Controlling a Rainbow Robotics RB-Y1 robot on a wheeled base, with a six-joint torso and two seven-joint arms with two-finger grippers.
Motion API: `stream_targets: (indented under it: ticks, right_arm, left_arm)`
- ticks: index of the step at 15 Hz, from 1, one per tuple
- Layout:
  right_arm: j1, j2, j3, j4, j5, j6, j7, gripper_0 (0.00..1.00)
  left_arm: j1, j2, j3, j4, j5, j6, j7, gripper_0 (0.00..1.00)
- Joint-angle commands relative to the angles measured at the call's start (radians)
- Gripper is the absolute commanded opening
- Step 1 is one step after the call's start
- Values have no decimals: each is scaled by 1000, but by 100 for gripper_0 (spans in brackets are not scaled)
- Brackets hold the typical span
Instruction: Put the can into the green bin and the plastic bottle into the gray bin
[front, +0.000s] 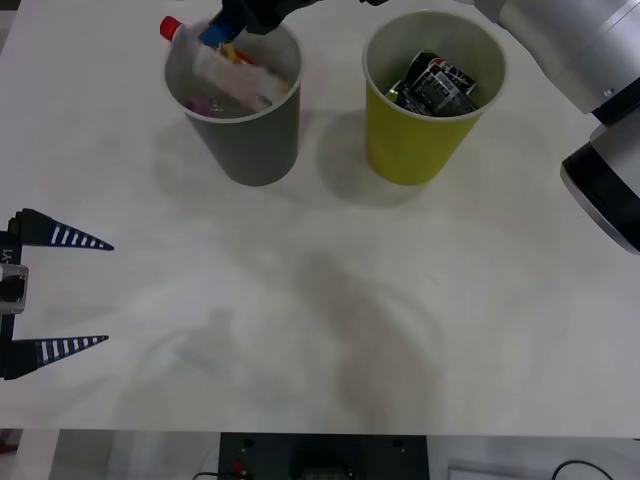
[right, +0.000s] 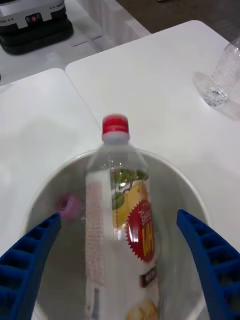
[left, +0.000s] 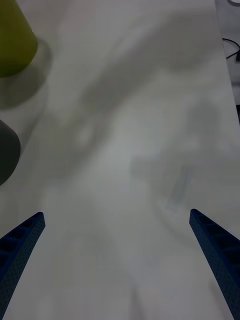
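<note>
fingers (right: 30, 250) spread wide on the right gripper (right: 120, 260), hovering above the gray bin (front: 240, 140) with the plastic bottle (right: 117, 210) lying free between them, touched by neither pad. released, then, judging by the clear gaps on both sides of the label. seen from the front as the right gripper (front: 235, 20) at the far rim of the gray bin, arm reaching across over the green bin (front: 420, 140).

resting slantwise inside the gray bin, that plastic bottle (front: 225, 70): body down in the cup, red cap (right: 116, 125) poking up and out over the rim on the far-left side. long axis running straight away from the wrist, midway between the two fingers, so any re-grip would mean closing across the body, not along it. probably no re-grip needed; lifting straight up and clear looks like the likely next move, keeping the finger tips off the tilted neck so as not to tip the bin.

down beside the bottle in the gray bin, something small and pink (right: 70, 206), too blurred to name.

already in the green bin: the can (front: 435, 85), dark and crumpled.

parked well apart at the near left of the white table (front: 330, 320), the left gripper (front: 60, 295), fingers parted and holding nothing, far from both bins. nearer arm by a wide margin: the right.
</note>
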Motion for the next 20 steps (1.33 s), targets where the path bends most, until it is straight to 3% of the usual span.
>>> stream_targets:
  ticks: [1, 5, 9, 14, 20]
  right_arm:
    - [2, -5, 0, -4, -16, -11, -5, 100]
    - [11, -99, -20, -107, -47, -118, -21, 100]
    - [104, -207, -124, -291, -70, -218, -31, 100]
    - [264, -355, -191, -521, -113, -235, -28, 100]
    - [542, -525, -359, -800, -214, -252, 31, 100]
  left_arm:
    - [0, 0, 0, 0, 0, 0, 0, 100]
    - [0, 0, 0, 0, 0, 0, 0, 100]
    - [0, 0, 0, 0, 0, 0, 0, 100]
    - [0, 0, 0, 0, 0, 0, 0, 100]
    - [0, 0, 0, 0, 0, 0, 0, 100]
